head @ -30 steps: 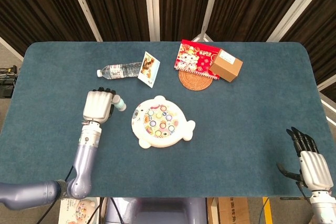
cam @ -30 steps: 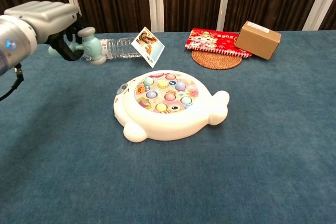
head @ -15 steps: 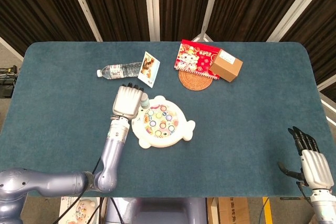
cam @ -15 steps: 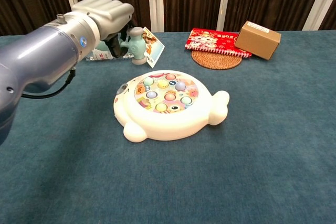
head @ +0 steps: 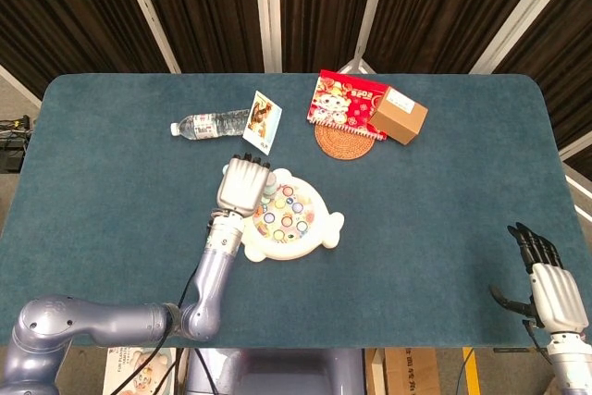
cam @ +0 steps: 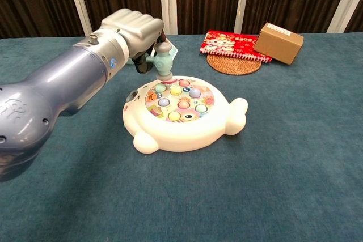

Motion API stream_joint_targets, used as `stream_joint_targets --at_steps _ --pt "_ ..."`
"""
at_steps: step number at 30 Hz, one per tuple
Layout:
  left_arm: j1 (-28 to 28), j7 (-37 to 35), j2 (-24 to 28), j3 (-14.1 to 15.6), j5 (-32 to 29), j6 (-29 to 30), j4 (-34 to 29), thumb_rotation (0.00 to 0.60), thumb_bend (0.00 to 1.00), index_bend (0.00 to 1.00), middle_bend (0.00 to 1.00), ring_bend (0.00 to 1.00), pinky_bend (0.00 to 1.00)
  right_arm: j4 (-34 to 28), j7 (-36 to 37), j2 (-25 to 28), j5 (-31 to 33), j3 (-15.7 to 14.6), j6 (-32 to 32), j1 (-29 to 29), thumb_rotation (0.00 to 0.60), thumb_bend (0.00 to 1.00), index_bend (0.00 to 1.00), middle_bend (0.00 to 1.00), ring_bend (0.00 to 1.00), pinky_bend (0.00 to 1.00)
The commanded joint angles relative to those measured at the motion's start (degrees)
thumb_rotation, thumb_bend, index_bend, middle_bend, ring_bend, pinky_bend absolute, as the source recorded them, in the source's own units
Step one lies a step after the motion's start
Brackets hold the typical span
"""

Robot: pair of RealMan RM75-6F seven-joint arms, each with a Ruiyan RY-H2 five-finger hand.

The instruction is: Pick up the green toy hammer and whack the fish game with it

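- Right hand (head: 548, 282): at the near right edge of the table (head: 444, 228), about 4 o'clock from centre. Fingers extended and slightly apart, holding nothing, well apart from all items.
- Fish game (cam: 184, 111): white, fish-shaped, flat on the table near centre, coloured pegs on its round top face.
- Left hand (cam: 131, 31): positioned over the 10 o'clock edge of the fish game. Fingers clamped around the handle of the green toy hammer (cam: 164, 62).
- Hammer head: pointing down, just above the far-left pegs; contact cannot be confirmed.
- Photo card (head: 263, 121): standing tilted at 11 o'clock from the game, beside a water bottle (head: 209, 124) lying on its side.
- Far side, 1 o'clock: red notebook (head: 347, 103) overlapping a round woven coaster (head: 340, 144); a cardboard box (head: 399, 115) rests on the notebook's right end.
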Motion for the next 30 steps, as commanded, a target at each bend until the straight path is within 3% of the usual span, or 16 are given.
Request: stream_joint_targets --at_steps 1,18,30 --pt "0.2 -0.4 -0.2 0.3 0.1 0.1 0.1 0.600 0.65 0.59 0.47 0.36 0.50 0.0 0.0 0.0 0.0 0.0 0.1 -0.1 0.600 0.26 0.00 0.00 0.00 0.00" --pt "1.4 -2.3 -1.3 2.5 0.3 -0.9 2.5 0.600 0.65 0.59 0.47 0.36 0.50 -0.2 0.2 0.1 0.2 0.1 -0.1 0.0 0.600 0.26 0.00 0.00 0.00 0.00" --pt "0.4 -2.4 -0.5 0.4 1.3 -0.4 1.0 0.600 0.65 0.59 0.47 0.36 0.50 -0.6 0.4 0.1 0.6 0.2 -0.4 0.0 0.600 0.26 0.00 0.00 0.00 0.00"
